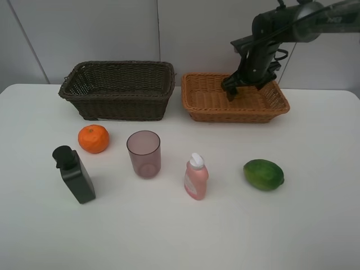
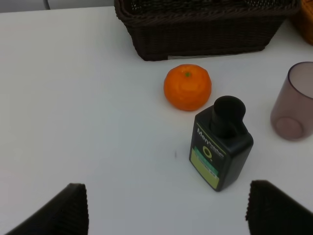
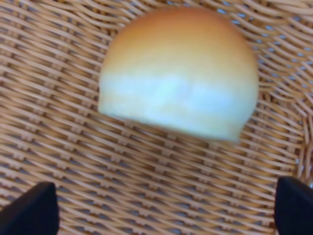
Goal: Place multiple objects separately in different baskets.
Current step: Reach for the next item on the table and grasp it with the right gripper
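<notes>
We see the right pincer (image 1: 243,89) lowered into the shallow light orange-tan wicker basket (image 1: 236,115), at the back right of the white desk (image 1: 315,214). In the right wrist view its two dark fingertips (image 3: 29,208) stand spread far apart, with only woven basket floor between them. The golden-brown bread bun lies on that floor just beyond the tips, touched by neither. From the high camera the arm hides the bun.

The left pincer (image 2: 168,208) hangs above bare desk, its jaws wide apart and holding nothing.

The deep dark brown wicker basket (image 1: 118,104) sits just beside the tan one, to its left. In front of it lies the orange mandarin (image 1: 93,138), with the black pump bottle (image 1: 75,174) near it toward the front edge. To their right come the translucent mauve cup (image 1: 144,153), upright, then the pink white-capped bottle (image 1: 196,177), then the green oval fruit (image 1: 264,174), each apart from the next.
</notes>
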